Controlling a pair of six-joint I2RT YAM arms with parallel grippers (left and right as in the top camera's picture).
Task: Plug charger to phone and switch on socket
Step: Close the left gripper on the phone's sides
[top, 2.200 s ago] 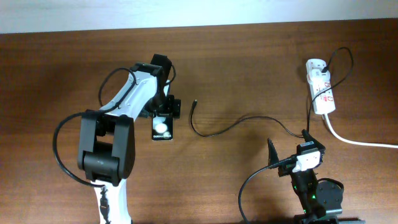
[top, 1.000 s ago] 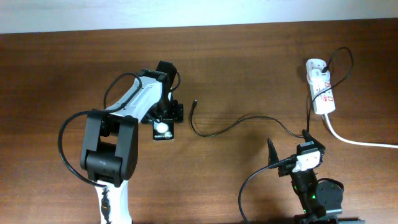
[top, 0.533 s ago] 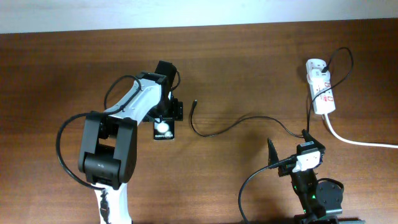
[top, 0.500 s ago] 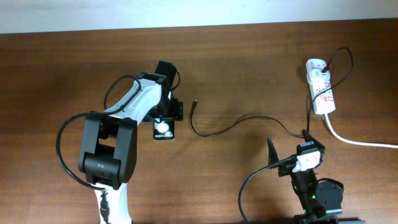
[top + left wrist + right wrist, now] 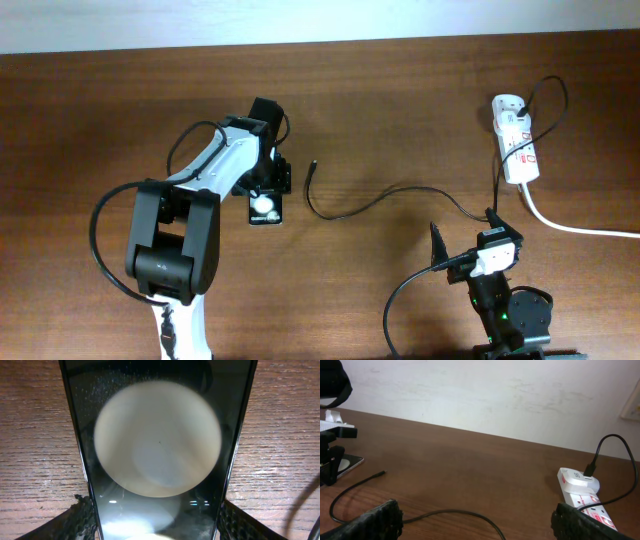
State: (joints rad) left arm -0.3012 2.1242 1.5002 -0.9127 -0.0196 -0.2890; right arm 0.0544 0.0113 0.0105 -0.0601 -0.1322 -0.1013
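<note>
1. The phone point(image 5: 264, 207) lies flat on the brown table point(image 5: 90, 110), a bit left of the middle. A big round light spot point(image 5: 157, 437) shines on its glass.
2. The left gripper point(image 5: 157, 522) is right on top of it, pointing down. Its two fingers point(image 5: 82, 520) press on the phone's long sides, one on each side. It is grasping the phone.
3. The left arm point(image 5: 215, 165) hangs over the far end of the phone, so I cannot see that end.
4. The charger point(image 5: 375, 200) is a thin black cable. Its small tip point(image 5: 314, 165) lies loose on the table just to the right of the phone. It is near the phone but not touching it.
5. From the tip the cable snakes to the right across the table. Then it goes up to the socket point(image 5: 517, 140) at the far right, and its other end is plugged in there.
6. A thick white cord point(image 5: 575, 228) runs from the socket off the right edge.
7. The right gripper point(image 5: 464, 232) is raised near the front, well apart from the phone. Its fingers are spread wide, let go. The black cable runs just past its tips.
8. A pale wall point(image 5: 470, 390) stands behind the table.
</note>
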